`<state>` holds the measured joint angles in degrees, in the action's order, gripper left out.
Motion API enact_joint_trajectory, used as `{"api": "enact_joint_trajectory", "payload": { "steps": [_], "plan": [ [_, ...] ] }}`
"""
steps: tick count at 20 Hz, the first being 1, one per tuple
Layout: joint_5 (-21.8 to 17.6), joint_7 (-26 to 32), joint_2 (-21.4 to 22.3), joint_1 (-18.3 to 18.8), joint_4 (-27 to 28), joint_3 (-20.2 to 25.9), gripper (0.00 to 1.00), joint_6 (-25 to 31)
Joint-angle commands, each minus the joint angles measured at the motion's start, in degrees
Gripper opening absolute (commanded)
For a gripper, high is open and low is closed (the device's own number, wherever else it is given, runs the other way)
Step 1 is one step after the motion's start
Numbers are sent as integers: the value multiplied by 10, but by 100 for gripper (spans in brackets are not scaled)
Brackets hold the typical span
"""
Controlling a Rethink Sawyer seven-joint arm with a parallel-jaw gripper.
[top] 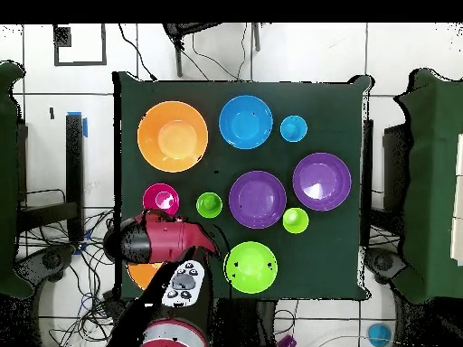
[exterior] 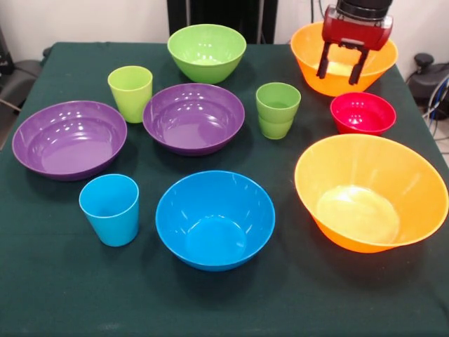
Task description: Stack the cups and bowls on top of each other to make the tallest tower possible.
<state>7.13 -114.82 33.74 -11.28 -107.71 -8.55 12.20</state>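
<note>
Although the gripper [exterior: 341,70] hangs open and empty in front of the far orange bowl [exterior: 309,60], no tower is begun: the purple bowls [exterior: 69,137], blue bowl [exterior: 215,217], red bowl [exterior: 363,112] and three cups [exterior: 110,208] all sit apart on the table [exterior: 56,295], unstacked.

At the top right of the front view, the glossy red gripper housing [exterior: 356,29] carries a black collar above and two black fingers [exterior: 325,61] below. Lower left in the overhead view, the red and black arm [top: 161,239] shows a grey button panel [top: 184,284].
</note>
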Motion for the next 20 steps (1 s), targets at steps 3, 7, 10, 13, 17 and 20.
{"api": "enact_joint_trajectory", "payload": {
  "steps": [3,7,10,13,17,20],
  "plan": [
    [6,-81,-10,-42,20,38,100,27],
    [-7,-76,26,-65,-5,19,100,37],
    [-6,-83,46,-79,-28,9,100,34],
    [1,-94,61,-89,-49,5,100,27],
    [7,-102,75,-99,-67,3,100,25],
    [11,-105,75,-95,-77,9,100,13]
  ]
}}
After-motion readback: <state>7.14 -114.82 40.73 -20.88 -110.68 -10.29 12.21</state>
